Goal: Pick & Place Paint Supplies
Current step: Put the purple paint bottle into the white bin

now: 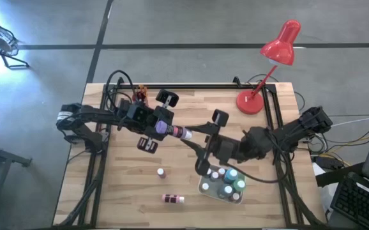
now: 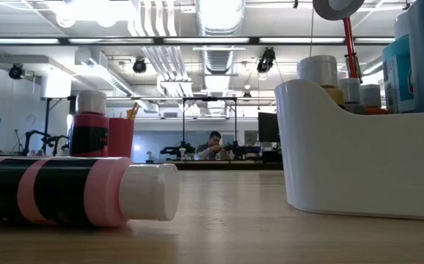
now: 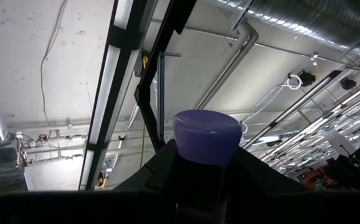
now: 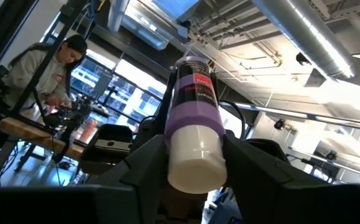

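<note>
A purple paint bottle [image 1: 172, 130] with a white cap is held above the table's middle, between my two grippers. My left gripper [image 1: 161, 128] is shut on its body; the bottle's purple base end [image 3: 207, 129] stands out past the left fingers. My right gripper [image 1: 196, 138] comes from the table's right and is closing on the white cap [image 4: 195, 155]. A small bottle [image 1: 161, 172] stands on the table, and a dark red bottle [image 1: 173, 199] lies on its side near the front. Both show close up in the low view, the lying bottle [image 2: 72, 192] and the standing bottle [image 2: 89, 125]. My left gripper pinches the bottle's dark-labelled body [image 3: 198, 177] between its two fingers, just below the purple base end. The fingers lie across the bottle. The bottle is lifted clear of the table and slants, its cap end toward the right arm. My right gripper has the white cap [image 4: 195, 163] between its two fingers [image 4: 147, 155], one on either side. The fingers come at it from the cap end and lie along the bottle. The bottle's body reaches away beyond the fingertips, clear of the table.
A white caddy [image 1: 205, 188] with several capped bottles stands at the front right, under the right arm; it shows as a white wall [image 2: 359, 169] in the low view. A red desk lamp [image 1: 275, 57] stands at the far right corner. A person sits beyond the table.
</note>
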